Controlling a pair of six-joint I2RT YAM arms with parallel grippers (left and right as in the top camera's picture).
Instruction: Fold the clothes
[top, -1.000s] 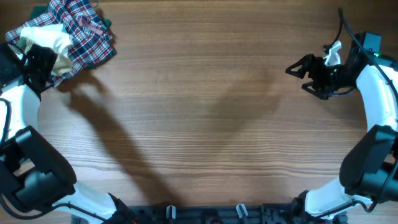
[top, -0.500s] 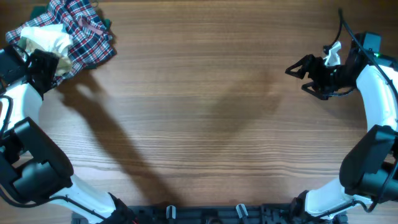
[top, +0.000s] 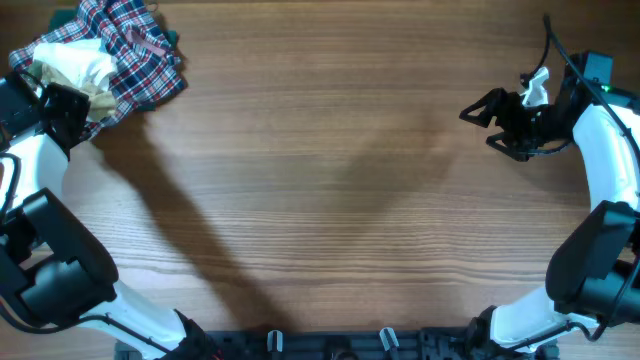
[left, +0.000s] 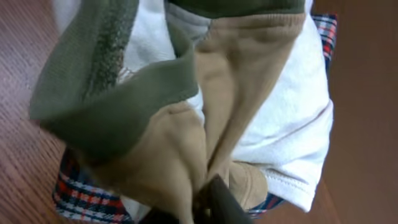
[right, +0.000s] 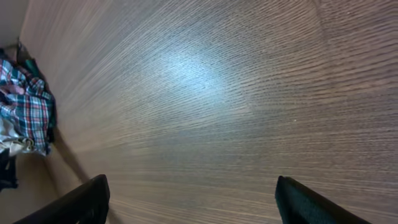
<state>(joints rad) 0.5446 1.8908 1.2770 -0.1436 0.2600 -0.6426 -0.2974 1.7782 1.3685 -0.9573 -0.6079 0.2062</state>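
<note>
My left end effector (left: 208, 200) is pinched almost shut on a tan fold of the small soft white garment with tan panels and green trim (left: 277, 118). The garment lies bunched on top of the red, blue and white plaid cloth heap (top: 145, 60) in the far left corner of the brown wooden tabletop (top: 330, 200). My right end effector (right: 193, 202) hangs wide apart and empty near the right edge, over bare wood. To do this pick well, I judge I should first lift slowly and straight up, watching that only the garment comes and no plaid rides along, since the two are pressed together under my fingers. The bite looks small and sits on a thick bunched fold, so it could slip; a gentle pull suits it better than a jerk. Then I would carry it toward the open middle of the tabletop, where my right end effector can take a second edge and help spread it flat before any fold.
</note>
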